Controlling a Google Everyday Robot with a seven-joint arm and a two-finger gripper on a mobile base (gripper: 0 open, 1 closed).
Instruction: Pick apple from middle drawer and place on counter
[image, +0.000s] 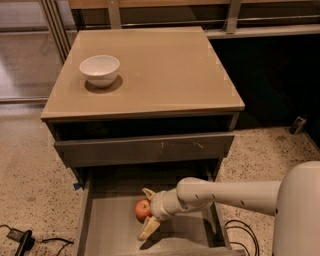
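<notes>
The apple (143, 209) lies on the grey floor of the middle drawer (112, 231), which is pulled out. It sits a bit nearer the back of the drawer than the front.

The gripper (146, 212) is right at the apple. Its two fingers (149, 229) are apart, one behind the apple and one in front of it, with the apple in the gap. I cannot tell if a finger is touching the apple. The white arm (225, 192) comes in from the right of the apple.

I think the job now is to grab the apple. To do it well, the fingers should go down until they are at the fat middle of the apple, not near its top. Then they should shut slowly. An apple is round and smooth, so a quick squeeze could make it pop out and roll away.

After that, the lift should go up and toward the front. The closed drawer front (145, 148) is just above and behind the apple, and the arm could bump it.

The counter (165, 75) is high above the apple. The white bowl (100, 69) stands up there, off to the left of the apple. There is lots of bare top to the right of the bowl for the apple.
</notes>
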